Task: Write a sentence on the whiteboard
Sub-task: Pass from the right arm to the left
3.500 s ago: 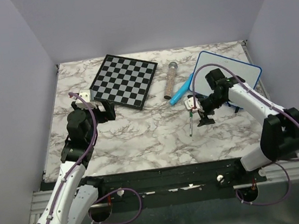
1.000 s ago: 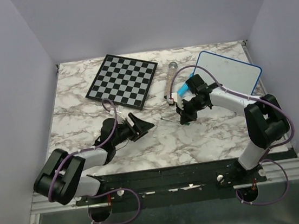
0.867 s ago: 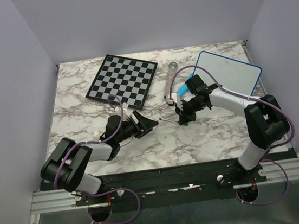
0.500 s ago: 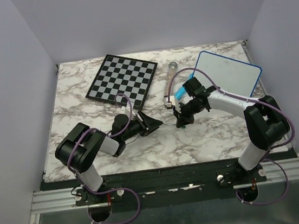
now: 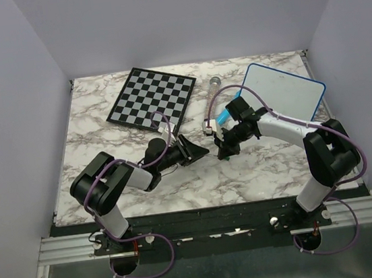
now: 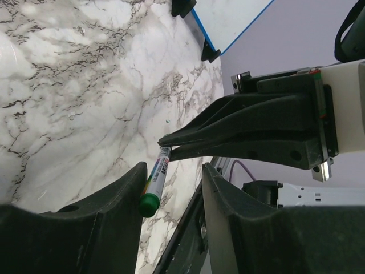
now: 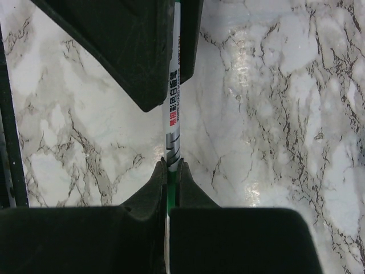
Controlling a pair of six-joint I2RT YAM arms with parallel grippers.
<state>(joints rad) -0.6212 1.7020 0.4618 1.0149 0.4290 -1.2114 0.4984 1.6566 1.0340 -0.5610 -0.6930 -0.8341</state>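
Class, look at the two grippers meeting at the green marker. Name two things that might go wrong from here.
1. The left gripper straddles the marker off-centre, with its green end close to one finger. Closing could knock it askew.
2. The right gripper pinches the marker with only its fingertips, so a pull might slide it out and drop it on the table.
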